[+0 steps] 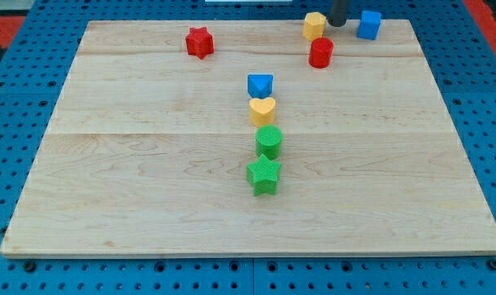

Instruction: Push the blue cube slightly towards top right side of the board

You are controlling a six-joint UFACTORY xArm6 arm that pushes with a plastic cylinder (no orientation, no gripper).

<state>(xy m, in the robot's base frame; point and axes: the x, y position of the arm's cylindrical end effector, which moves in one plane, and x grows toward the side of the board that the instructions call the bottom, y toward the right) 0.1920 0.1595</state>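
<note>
The blue cube [369, 24] sits near the top right corner of the wooden board [149, 205]. My tip [337, 24] is at the view's top, just left of the blue cube and just right of a yellow block [314, 25], between the two. It appears a small gap away from the cube. The rod's upper part is cut off by the view's top edge.
A red cylinder [320, 52] stands below the yellow block. A red star [199, 42] is at top left. In the middle a blue triangular block [260, 84], a yellow heart [262, 110], a green cylinder [269, 142] and a green star [263, 174] form a column.
</note>
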